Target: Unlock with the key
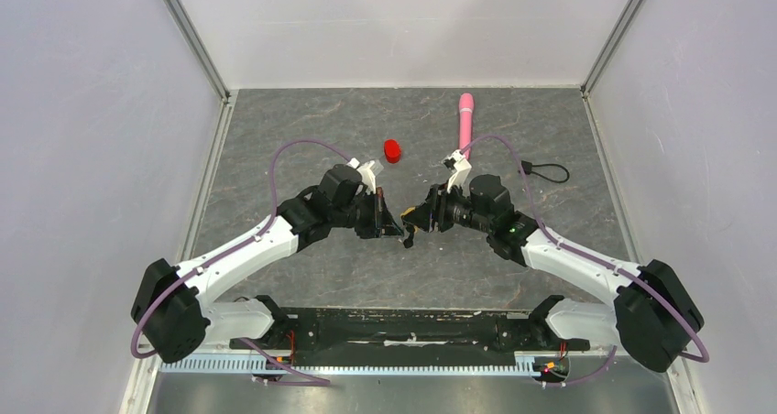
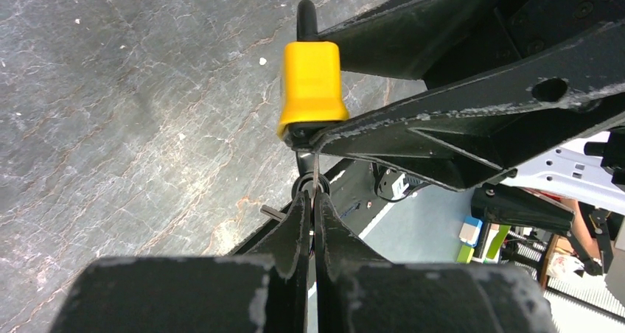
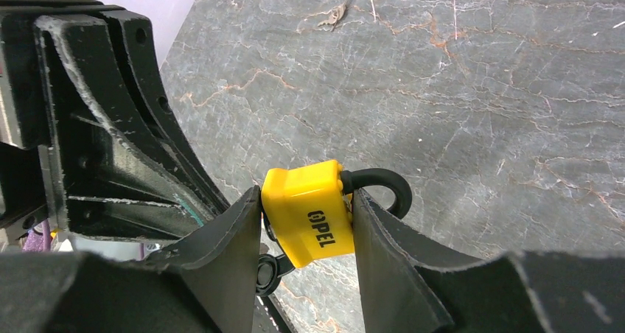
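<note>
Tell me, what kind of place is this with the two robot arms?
Probably a robot lab test booth. Plain pale walls box in a grey marbled tabletop, two white-and-black robot arms are bolted at its edge, and a few practice things sit there, like a small red cap and a pink plastic stick.

1. Table (image 1: 293, 121): dark grey, stone-patterned top with pale walls on three sides; my two arm bases stand at its near edge
2. Red piece (image 1: 392, 150): small and round, lying far-centre
3. Pink rod (image 1: 465, 119): lying lengthwise just right of the red piece, its near end hidden behind my right wrist
4. Black cord (image 1: 530, 168): a loop with a block end, right of the rod
</note>
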